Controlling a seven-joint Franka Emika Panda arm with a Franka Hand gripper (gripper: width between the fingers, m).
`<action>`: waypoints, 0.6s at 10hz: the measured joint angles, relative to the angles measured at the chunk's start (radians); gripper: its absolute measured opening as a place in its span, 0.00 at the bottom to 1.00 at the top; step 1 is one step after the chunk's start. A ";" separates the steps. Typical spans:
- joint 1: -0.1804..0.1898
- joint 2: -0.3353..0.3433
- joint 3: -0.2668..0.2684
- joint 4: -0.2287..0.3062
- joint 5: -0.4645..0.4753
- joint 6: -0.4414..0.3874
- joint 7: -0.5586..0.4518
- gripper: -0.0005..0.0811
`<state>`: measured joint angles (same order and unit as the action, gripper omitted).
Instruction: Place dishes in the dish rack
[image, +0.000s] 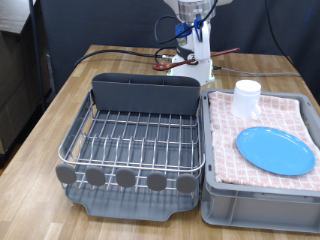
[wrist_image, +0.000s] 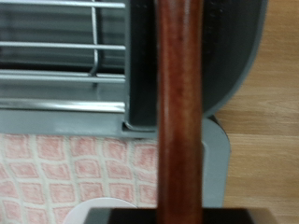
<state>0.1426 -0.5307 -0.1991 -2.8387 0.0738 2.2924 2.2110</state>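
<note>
A: Where is the tool (image: 192, 20)?

B: High at the exterior view's top, above the far end of the table (image: 70, 95), behind the rack (image: 135, 140) and the crate (image: 262, 190). From that camera I can only make out part of it.

A: Is it carrying anything?

B: The wrist view shows a reddish-brown wooden shaft running straight up the picture. That reads as the spoon (wrist_image: 179, 112), so I'd say the tool is clamped on the spoon, with the fingertips just showing at the bottom edge.

A: And the other dishes?

B: The plate (image: 275, 150) lies flat on the checked cloth (image: 230, 135) in the crate, at the exterior view's right. The mug (image: 247, 98) stands on the same cloth, beyond the plate, apart from it. The rack's wire grid holds nothing I can see.

A: So which step is this?

B: My judgement: the spoon is being carried to the rack, and nothing has been placed. Past the shaft, the wrist view shows the grid, the rack's grey tray edge (wrist_image: 220, 56) and the cloth, so the tool hangs near where rack and crate meet.

A: What does the placing call for?

B: Lining the shaft up over the tall compartment (image: 145, 95) at the rack's far side, keeping it near level, and lowering before letting go, so it doesn't slip through the wires.
</note>
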 joint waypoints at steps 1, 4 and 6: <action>-0.002 0.000 0.004 -0.005 0.000 0.023 0.001 0.12; 0.006 0.004 -0.042 0.019 0.053 -0.034 -0.040 0.12; 0.008 0.004 -0.124 0.021 0.113 -0.056 -0.151 0.12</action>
<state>0.1508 -0.5269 -0.3228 -2.8176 0.1868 2.2362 2.0604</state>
